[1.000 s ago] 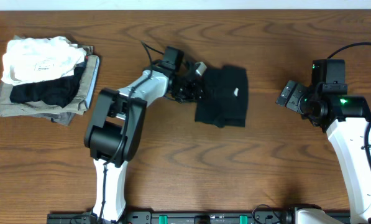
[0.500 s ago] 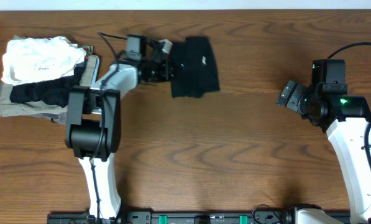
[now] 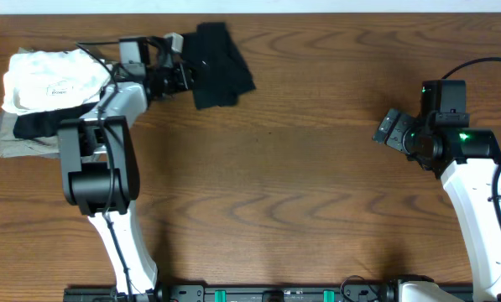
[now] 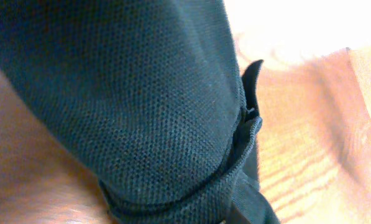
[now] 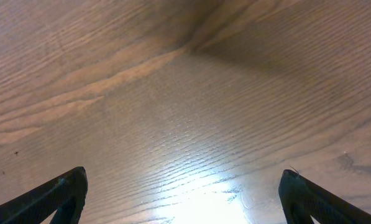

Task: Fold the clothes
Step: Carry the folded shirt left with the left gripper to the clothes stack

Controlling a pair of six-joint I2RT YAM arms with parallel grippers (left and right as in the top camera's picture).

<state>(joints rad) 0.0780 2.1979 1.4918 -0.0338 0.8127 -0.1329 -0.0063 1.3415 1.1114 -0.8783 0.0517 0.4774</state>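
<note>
Seems to be the carry of the folded shirt (image 3: pixel 219 53) over to the stack (image 3: pixel 28 132), so best done slow and level. Lift high enough to clear the white top piece (image 3: pixel 53 77) before crossing over it, keep the folds from swinging open, set down square on the heap, and release only after laying it flat and supported. Avoid dragging across the worktop (image 3: pixel 300 184), for fear of catching an edge and undoing the fold. Left pincer (image 3: pixel 185 75) closed narrow on the shirt's left edge, its tips lost in the dark cloth. Shirt at the far side of the worktop, just right of the stack, reaching rightward and away from that pincer as a compact dark bundle. From the left wrist, little but the shirt (image 4: pixel 129 99) in close knit across most of the frame, with a doubled hem at lower right and wood beyond. Hard to tell from above if resting on the wood or hanging just clear; probably lifted a little. Right pincer (image 3: pixel 390 127) spread wide and holding nothing, well apart from the shirt over bare wood on the right side, with both fingertips (image 5: pixel 67 193) at the lower corners of its own view. Leave it parked there unless needed to steady the landing.
</note>
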